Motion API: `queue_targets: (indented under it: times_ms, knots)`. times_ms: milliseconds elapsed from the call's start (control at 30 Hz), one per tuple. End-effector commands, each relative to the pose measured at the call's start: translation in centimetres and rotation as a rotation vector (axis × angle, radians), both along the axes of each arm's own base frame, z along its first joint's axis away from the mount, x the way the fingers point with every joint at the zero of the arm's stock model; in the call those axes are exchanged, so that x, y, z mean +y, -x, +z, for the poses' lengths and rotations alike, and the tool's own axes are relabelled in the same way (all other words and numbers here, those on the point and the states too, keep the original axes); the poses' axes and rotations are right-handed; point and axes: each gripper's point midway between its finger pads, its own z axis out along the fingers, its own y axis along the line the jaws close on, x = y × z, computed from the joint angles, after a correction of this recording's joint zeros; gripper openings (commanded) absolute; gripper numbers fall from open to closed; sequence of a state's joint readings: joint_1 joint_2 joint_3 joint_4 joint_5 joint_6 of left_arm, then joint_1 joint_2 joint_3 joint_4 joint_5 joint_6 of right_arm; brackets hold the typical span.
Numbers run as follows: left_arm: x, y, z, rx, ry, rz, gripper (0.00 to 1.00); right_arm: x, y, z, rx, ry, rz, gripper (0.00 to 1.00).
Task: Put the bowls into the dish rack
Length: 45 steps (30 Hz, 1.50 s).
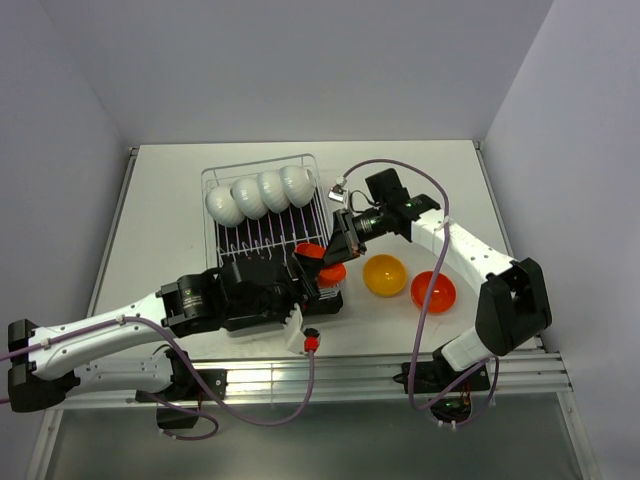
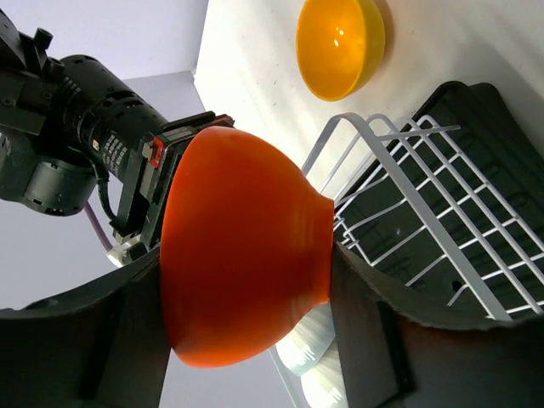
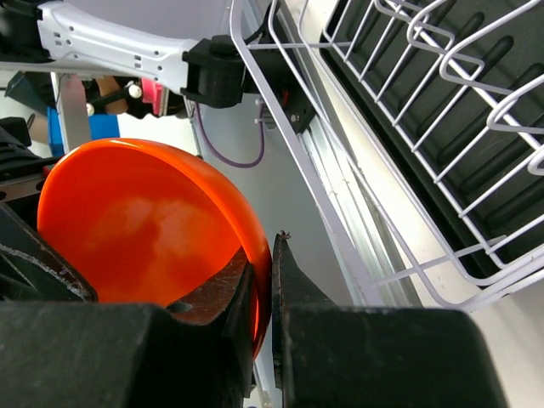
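Currently: glossy red-orange round bowl [image 2: 246, 212], pinched at rim by right gripper [image 3: 262, 263], left gripper [image 2: 246, 259] closing around body, just beside white wire dish rack [image 2: 425, 212].

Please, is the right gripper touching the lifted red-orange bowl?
Touching: the right wrist view shows the right gripper pinching the lifted red-orange bowl by its rim.

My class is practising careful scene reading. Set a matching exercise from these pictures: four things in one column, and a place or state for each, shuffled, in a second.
Things
1. white bowls
2. yellow-orange bowl
3. held red-orange bowl
4. dish rack

Places or states
a. rim pinched by the right gripper
b. sits on a black drip tray
c. standing on edge in a row
d. open side up on the table

Pairs: 1-c, 2-d, 3-a, 4-b
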<state>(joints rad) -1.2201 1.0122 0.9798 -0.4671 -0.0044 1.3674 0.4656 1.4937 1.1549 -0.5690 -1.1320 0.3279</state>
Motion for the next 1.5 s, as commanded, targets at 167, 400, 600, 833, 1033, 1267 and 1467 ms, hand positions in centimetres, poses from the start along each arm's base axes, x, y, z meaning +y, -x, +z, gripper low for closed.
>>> queue_targets:
  times_ms: [167, 400, 600, 833, 1033, 1267, 1467]
  knots:
    - [0.6, -0.9, -0.4, -0.015, -0.037, 0.057, 0.43, 0.0, 1.4, 2.9, -0.03, -0.075, 0.034, 0.0]
    - [0.7, -0.2, 1.7, 0.129, 0.053, 0.123, 0.03, 0.0, 0.3, 3.8, -0.108, -0.044, 0.013, 0.67]
    - [1.5, 0.9, 2.6, 0.283, 0.129, 0.185, 0.0, -0.1, -2.0, 5.6, -0.23, 0.001, -0.057, 0.95]
    - [2.4, 1.7, 3.3, 0.522, 0.228, 0.305, 0.0, -2.1, -7.0, 9.2, -0.336, 0.002, -0.196, 0.98]
    - [4.1, -0.5, 4.6, 0.773, 0.404, 0.503, 0.0, -5.2, -9.9, 10.5, -0.368, 0.003, -0.299, 0.99]
    - [7.5, -3.1, 3.2, 1.088, 0.592, 0.782, 0.0, -6.0, -10.4, 9.9, -0.363, 0.025, -0.318, 1.0]
    - [10.4, -4.3, 1.0, 1.263, 0.633, 0.983, 0.0, -6.1, -10.0, 9.3, -0.354, 0.033, -0.31, 1.0]
